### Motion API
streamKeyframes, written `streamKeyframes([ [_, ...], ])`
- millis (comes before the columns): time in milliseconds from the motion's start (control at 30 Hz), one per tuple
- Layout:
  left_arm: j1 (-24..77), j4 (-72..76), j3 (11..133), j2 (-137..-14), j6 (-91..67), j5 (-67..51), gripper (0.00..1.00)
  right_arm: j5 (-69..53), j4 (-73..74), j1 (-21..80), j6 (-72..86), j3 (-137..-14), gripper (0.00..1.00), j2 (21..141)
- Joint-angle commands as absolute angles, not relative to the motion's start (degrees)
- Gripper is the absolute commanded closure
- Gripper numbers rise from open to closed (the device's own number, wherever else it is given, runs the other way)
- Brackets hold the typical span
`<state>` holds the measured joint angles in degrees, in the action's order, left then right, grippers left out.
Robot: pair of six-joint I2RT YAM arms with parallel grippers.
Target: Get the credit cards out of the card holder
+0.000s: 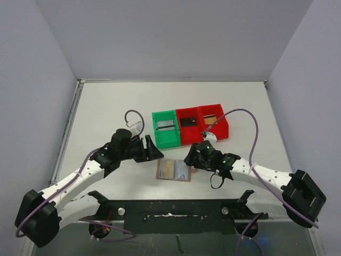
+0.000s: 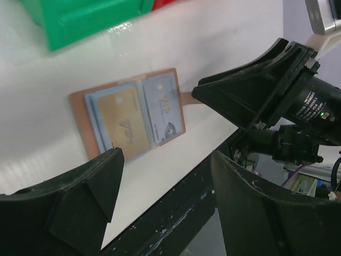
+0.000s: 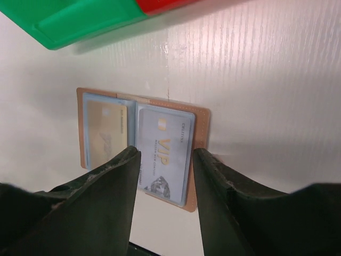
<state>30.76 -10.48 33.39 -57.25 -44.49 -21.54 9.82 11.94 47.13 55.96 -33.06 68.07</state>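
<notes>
As the card holder (image 1: 175,170) lies open on the counter (image 1: 106,112) at its near edge, likely light and floppy, pin it and pinch the stiff, slick VIP card (image 3: 171,133) by its edge. Left hand (image 2: 165,165) open, empty; right hand (image 3: 166,156) parted, holding nothing.

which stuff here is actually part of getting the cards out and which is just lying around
Part of the job: card holder, lying open; gold card and VIP card in its pockets.
Just lying about: green bin; two red bins beside it.
</notes>
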Motion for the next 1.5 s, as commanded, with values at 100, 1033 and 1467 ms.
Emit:
streamKeyframes([
  [100, 40.9, -1.3, 35.5, -64.5, -51.7, -12.6, 0.38, 7.1, 4.9, 47.9, 63.8, -29.7, 0.56, 65.4],
  [1033, 48.8, 5.9, 42.1, -84.1, -54.7, -14.0, 0.51, 4.1, 3.1, 47.7, 65.2, -25.6, 0.73, 75.3],
  [1467, 49.9, -1.2, 44.4, -89.4, -54.4, -7.8, 0.55, 3.8, 1.8, 47.7, 65.5, -24.5, 0.77, 76.0],
])
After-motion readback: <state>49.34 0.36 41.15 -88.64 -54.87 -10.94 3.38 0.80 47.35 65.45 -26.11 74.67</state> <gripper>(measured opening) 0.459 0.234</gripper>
